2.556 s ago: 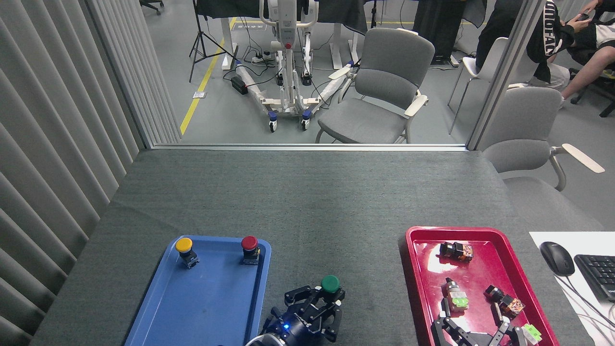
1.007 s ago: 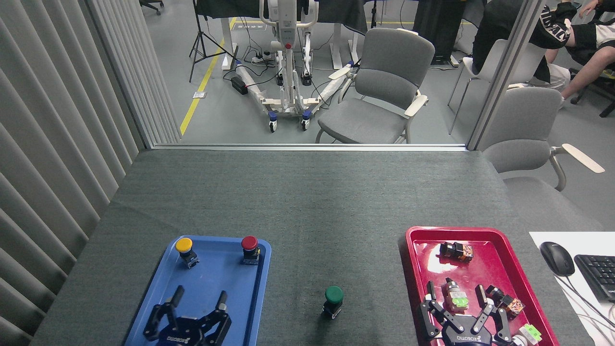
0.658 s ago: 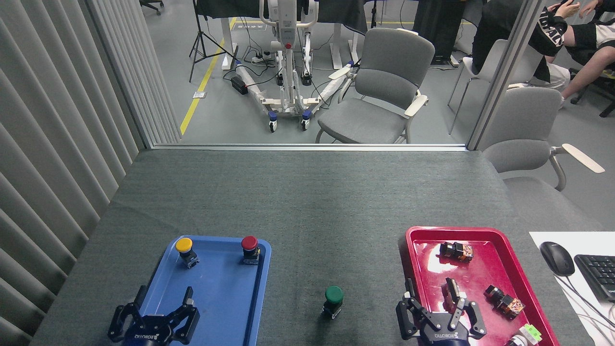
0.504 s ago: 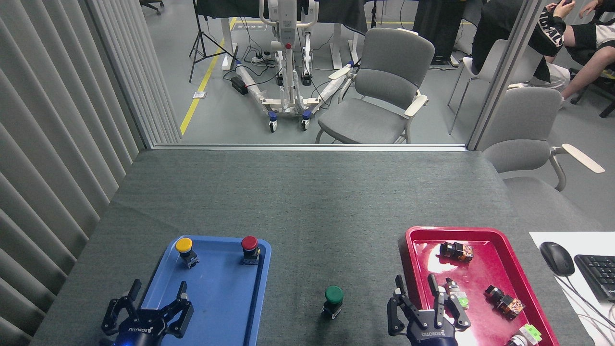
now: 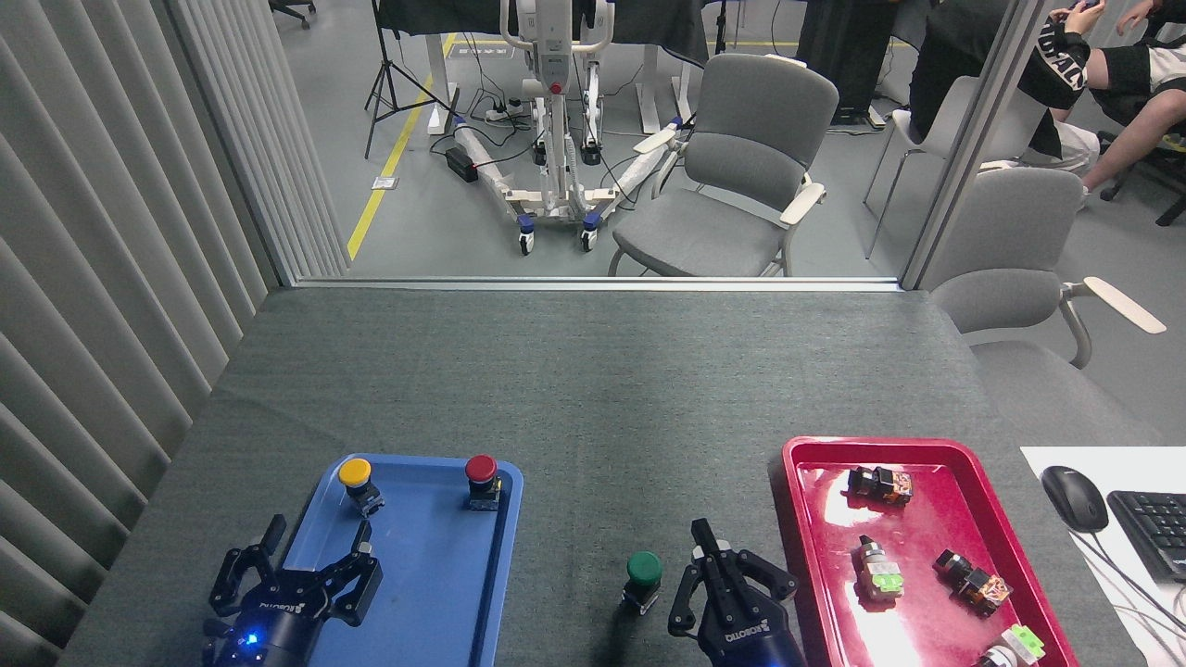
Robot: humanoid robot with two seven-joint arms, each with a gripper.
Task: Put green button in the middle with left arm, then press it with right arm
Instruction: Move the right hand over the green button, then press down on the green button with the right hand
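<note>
Green button (image 5: 643, 580) upright on the bare cloth (image 5: 593, 408), lower centre. Right gripper (image 5: 732, 584) just beside it on its right — fingers closed, empty. Left gripper (image 5: 292, 579) far off at lower left — spread, empty.

button (image 5: 642, 578) between two trays, tool (image 5: 718, 584) beside

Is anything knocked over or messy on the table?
A little. In the red tray the small switch parts lie scattered on their sides, not standing. The green button stands upright on the bare cover, and the yellow button and red button stand upright in the blue tray. Nothing looks spilled or broken.
</note>
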